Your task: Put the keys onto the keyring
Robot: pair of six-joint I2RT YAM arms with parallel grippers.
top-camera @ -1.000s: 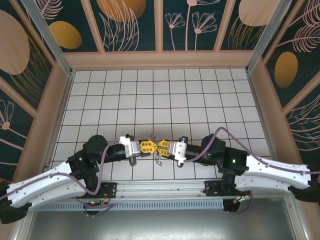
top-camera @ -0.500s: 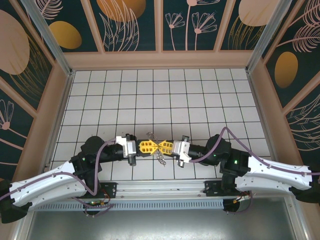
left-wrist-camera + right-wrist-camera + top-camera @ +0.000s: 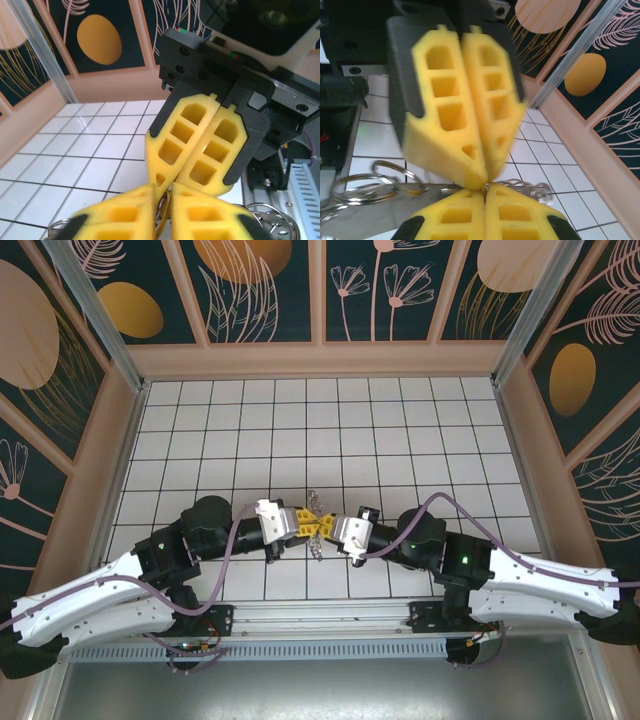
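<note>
With right gripper (image 3: 327, 527) jaws clamped and left gripper jaws closing tip-to-tip on the keyring (image 3: 317, 544) at lower centre, opposing tugs could slip it loose.

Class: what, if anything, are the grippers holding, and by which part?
The right gripper, shut, pinches the metal rings, and the left gripper, slightly open, is closing on them; the exact part is hidden.

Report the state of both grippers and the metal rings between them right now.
left gripper: slightly open, fingertips closing on the metal rings, tip to tip with the right gripper.
right gripper: shut, pinching the same cluster from the opposite side.
metal rings: held up between the two grippers, loops dangling to either side of the pinch.
</note>
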